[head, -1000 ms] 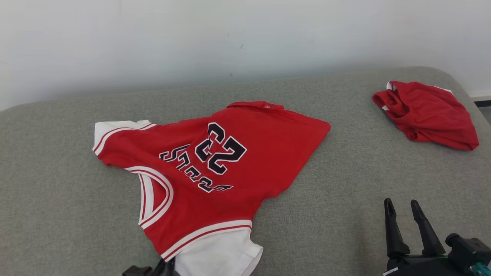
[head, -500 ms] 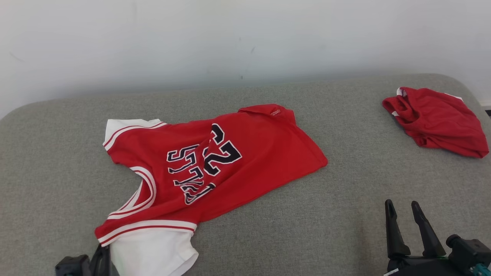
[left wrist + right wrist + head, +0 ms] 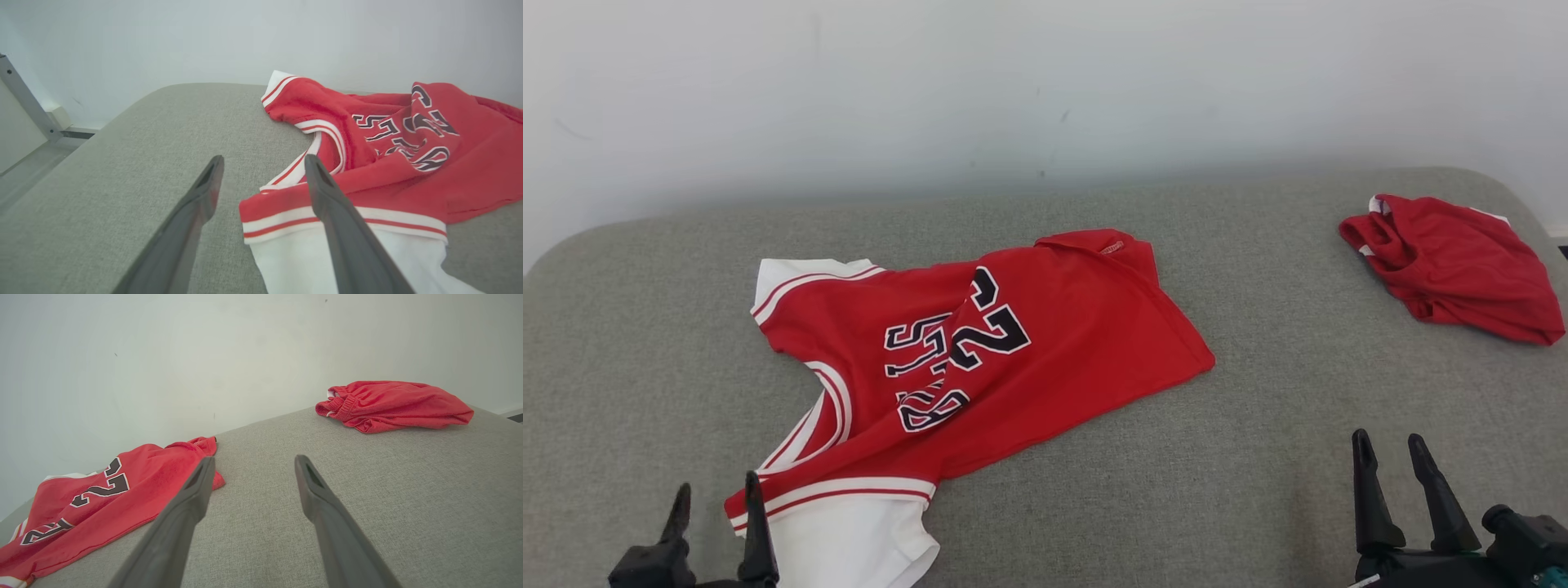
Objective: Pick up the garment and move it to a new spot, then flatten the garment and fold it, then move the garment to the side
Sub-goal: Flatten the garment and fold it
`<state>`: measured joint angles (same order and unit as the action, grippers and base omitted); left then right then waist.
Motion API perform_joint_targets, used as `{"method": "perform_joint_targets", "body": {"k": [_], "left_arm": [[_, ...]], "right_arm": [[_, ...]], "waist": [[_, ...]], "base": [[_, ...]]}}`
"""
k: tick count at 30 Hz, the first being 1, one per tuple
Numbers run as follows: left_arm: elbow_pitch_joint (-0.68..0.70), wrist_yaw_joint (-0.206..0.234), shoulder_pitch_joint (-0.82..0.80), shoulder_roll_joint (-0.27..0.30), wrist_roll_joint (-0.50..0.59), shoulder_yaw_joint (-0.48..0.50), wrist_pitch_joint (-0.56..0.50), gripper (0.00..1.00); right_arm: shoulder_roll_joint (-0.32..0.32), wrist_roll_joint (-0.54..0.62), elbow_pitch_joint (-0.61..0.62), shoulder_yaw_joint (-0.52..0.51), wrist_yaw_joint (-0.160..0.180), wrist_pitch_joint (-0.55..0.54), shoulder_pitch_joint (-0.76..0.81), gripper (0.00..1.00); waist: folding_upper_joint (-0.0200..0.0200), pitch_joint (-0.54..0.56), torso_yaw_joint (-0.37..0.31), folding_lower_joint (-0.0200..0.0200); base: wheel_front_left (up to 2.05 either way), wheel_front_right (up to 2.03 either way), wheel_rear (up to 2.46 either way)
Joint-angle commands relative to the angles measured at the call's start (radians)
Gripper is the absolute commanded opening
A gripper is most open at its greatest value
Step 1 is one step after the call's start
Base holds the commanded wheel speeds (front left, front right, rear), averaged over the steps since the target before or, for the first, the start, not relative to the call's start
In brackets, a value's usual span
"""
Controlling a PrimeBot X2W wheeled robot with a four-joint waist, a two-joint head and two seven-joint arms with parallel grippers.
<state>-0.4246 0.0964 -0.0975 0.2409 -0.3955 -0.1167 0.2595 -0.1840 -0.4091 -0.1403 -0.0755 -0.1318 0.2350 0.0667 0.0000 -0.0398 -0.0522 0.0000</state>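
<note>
Operator, your garment [image 3: 980,351] is a red jersey with white sleeves and dark lettering. It lies left of centre in the head view on the grey padded surface [image 3: 1258,457]. It is spread out but not flat. A ridge of cloth crosses the lettering and buckles the numerals, and the far hem is turned over near the middle of the frame. One white sleeve lies at the jersey's upper left, and the other reaches the bottom edge of the frame.

Your left gripper [image 3: 717,483] stands at the lower left of the head view. Its fingers point up the frame, are set well apart and grip nothing. The finger nearer the frame's centre sits just beside the red-and-white striped band of the near sleeve. In the left wrist view the left gripper [image 3: 263,158] frames the corner of that band on the garment [image 3: 388,163], and one finger crosses in front of the cloth. I cannot tell whether it touches.

Your right gripper [image 3: 1387,437] is at the lower right of the head view, fingers likewise parted and empty, above bare padding and well apart from the jersey. The right wrist view confirms the gap between the fingers of the right gripper [image 3: 254,458], with the garment [image 3: 102,498] at lower left.

A bunched pair of red shorts [image 3: 1454,269] lies at the upper right, well apart from the jersey; the right wrist view shows the shorts [image 3: 392,404] too. A pale wall [image 3: 1013,82] runs behind the surface.
</note>
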Motion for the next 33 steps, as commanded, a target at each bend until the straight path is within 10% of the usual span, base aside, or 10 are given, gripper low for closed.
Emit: {"method": "perform_joint_targets", "body": {"k": [1,11,33], "left_arm": [[0.049,0.009,0.017,-0.002,0.029,0.014,0.006,1.0],[0.348,-0.017,0.127,-0.034,0.141,0.087,0.006,1.0],[0.423,-0.101,0.226,-0.036,0.183,0.1,0.006,1.0]], "right_arm": [[-0.001,0.002,0.005,-0.003,0.003,0.005,0.003,1.0],[0.01,0.014,0.027,-0.007,0.003,-0.001,0.012,1.0],[0.004,0.029,0.059,0.026,0.003,-0.022,0.035,1.0]], "waist": [[0.0,0.007,0.008,0.0],[0.0,0.04,0.033,0.0],[0.0,0.057,0.051,0.0]], "base": [[0.0,0.0,0.0],[0.0,0.0,0.0],[0.0,0.0,0.0]]}}
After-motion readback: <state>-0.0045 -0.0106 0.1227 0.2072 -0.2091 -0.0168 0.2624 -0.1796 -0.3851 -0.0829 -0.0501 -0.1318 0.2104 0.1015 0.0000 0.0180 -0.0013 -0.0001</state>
